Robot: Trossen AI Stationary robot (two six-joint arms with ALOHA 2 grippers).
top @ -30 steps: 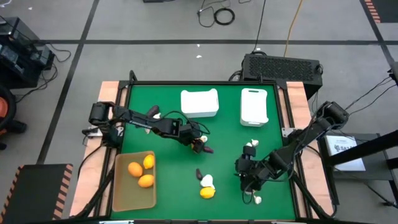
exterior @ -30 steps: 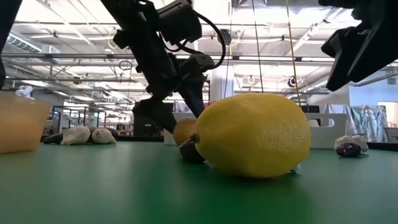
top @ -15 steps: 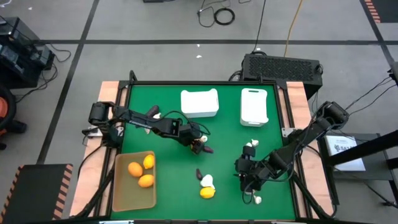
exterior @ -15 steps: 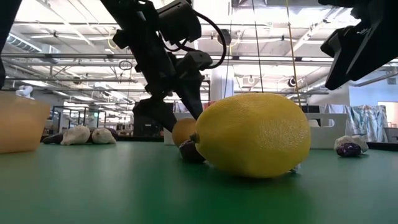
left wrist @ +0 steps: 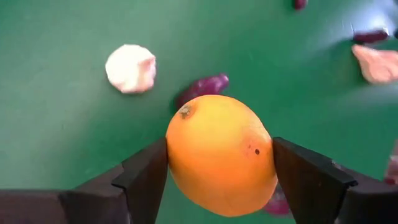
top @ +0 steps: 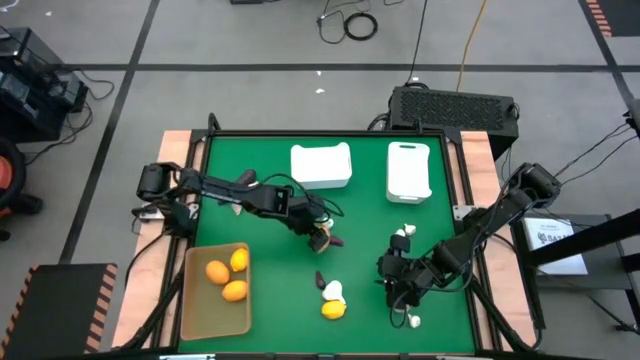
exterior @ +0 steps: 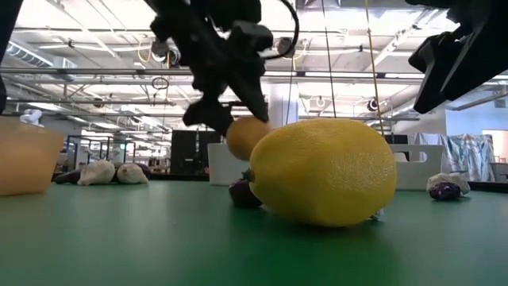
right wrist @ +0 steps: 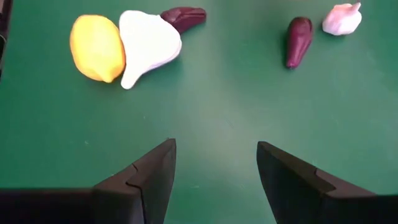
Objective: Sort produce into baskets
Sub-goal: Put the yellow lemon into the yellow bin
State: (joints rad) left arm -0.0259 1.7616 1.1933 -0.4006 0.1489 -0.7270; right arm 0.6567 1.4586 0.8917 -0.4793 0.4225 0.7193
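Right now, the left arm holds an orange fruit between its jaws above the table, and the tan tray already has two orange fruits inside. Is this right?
Yes. The tan tray holds two orange fruits and a yellow one; the high view shows them lying together. The rest stands too: the left gripper has its jaws closed on an orange fruit, lifted off the table, as the left wrist view and the low view show.

Grey concrete floor (top: 250, 100) all round the table, dark seams crossing it. Loose cables (top: 350, 22) lie coiled up top. A black box (top: 455, 107) sits behind the table. Low view: bright ceiling lights (exterior: 95, 48), open hall.
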